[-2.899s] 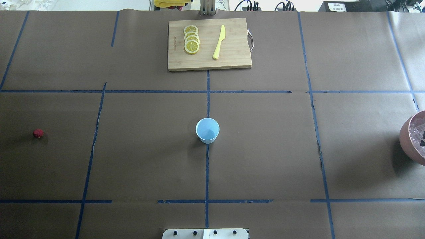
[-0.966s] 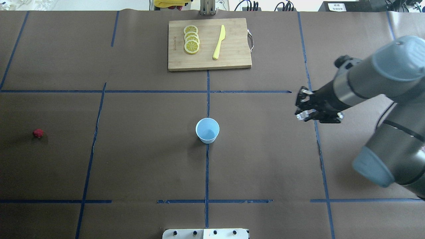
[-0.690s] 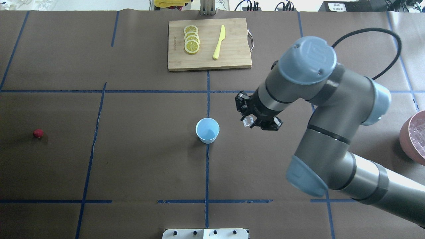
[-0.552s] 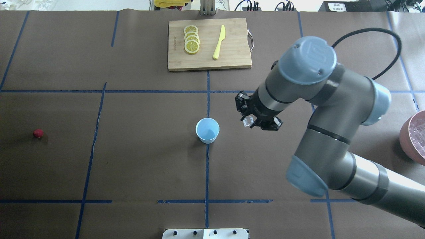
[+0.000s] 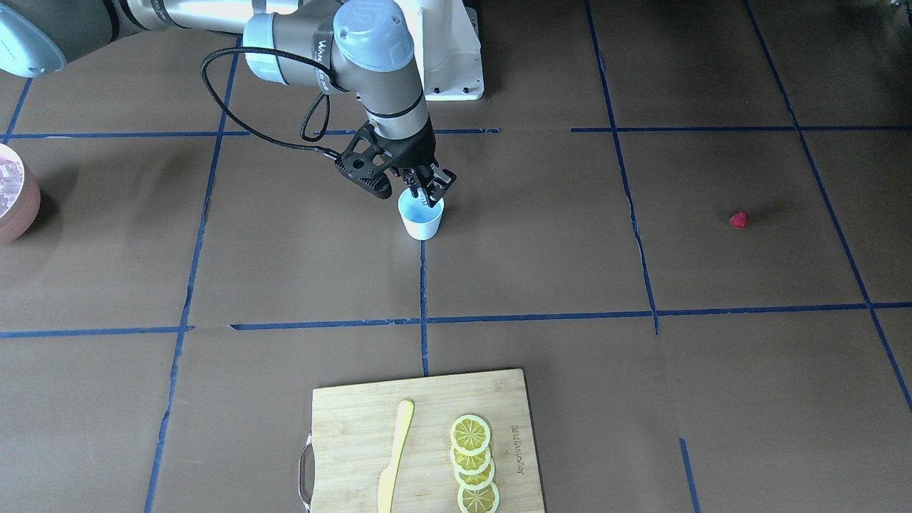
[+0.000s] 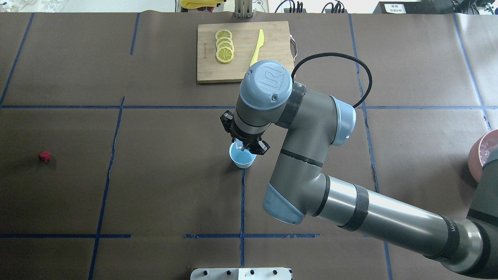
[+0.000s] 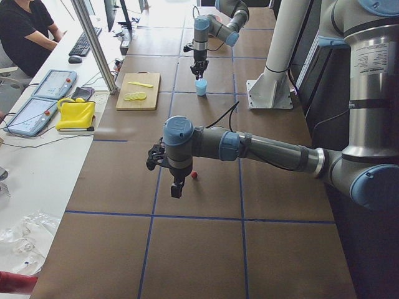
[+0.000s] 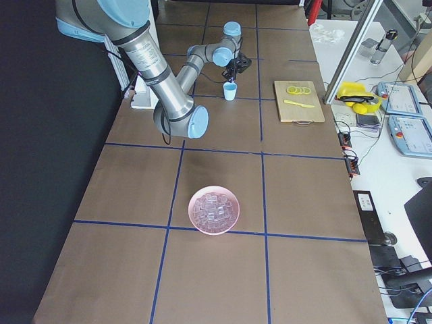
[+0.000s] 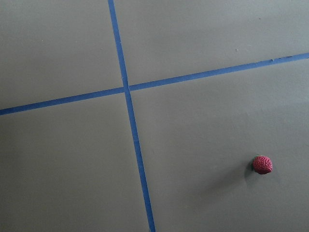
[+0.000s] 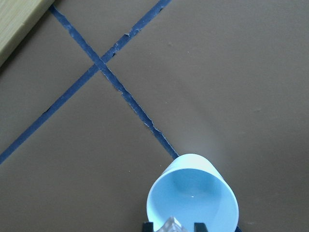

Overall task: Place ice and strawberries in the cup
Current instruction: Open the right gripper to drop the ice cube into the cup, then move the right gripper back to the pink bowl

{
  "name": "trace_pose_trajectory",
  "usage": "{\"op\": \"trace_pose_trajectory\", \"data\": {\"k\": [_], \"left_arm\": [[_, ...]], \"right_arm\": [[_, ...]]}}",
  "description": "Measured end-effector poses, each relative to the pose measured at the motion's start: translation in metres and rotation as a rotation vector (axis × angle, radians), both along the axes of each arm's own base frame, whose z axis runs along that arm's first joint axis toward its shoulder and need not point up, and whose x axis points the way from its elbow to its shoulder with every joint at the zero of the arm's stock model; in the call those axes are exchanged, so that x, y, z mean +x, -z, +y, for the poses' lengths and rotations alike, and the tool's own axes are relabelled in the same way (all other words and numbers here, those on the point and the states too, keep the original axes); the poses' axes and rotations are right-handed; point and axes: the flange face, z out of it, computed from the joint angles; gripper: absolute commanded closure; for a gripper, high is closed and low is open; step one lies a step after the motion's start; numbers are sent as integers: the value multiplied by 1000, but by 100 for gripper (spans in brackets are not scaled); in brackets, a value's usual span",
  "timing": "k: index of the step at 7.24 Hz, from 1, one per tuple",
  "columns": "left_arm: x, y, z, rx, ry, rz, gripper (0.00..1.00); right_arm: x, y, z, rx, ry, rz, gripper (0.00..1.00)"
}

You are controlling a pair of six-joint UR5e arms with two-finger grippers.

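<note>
The strawberry (image 6: pixel 44 156) lies far left on the table (image 6: pixel 155 194), uncollected; the left gripper (image 7: pixel 176 190) hangs near it, its grip unreadable from here. At centre, the right gripper (image 5: pixel 423 192) has its fingers (image 10: pixel 199 226) clasped on an ice cube (image 10: pixel 172 226) over the seemingly empty cup (image 5: pixel 422 222).

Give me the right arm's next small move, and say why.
Probably open the right claw and let the ice cube drop. The right wrist view shows the cube pinched between the fingertips just over the cup, near its rim. The cup's pale blue inside looks bare, so a release should land the cube in it.
</note>
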Motion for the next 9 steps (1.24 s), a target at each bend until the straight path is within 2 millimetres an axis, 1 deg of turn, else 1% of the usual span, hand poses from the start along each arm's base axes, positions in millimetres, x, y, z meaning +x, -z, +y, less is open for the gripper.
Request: {"op": "trace_pose_trajectory", "data": {"k": [1,2,3,5,6,7,8,9], "left_arm": [[0,1,0,2,0,0,0],[0,2,1,3,0,-1,0],[0,2,1,4,0,0,0],[0,2,1,4,0,0,0],[0,2,1,4,0,0,0],[0,2,1,3,0,0,0],[0,2,1,2,0,0,0],[0,2,1,1,0,0,0]], "right_arm": [[-3,-5,1,-2,1,8,41],[-5,-9,3,-4,2,15,40],[-6,-11,4,-4,3,18,35],[-8,-12,7,-3,6,22,34],[-6,-12,5,-2,4,21,31],[7,-16,1,-2,-2,18,30],[34,-32,-3,2,-10,21,30],[75,-61,-4,39,7,30,30]]}}
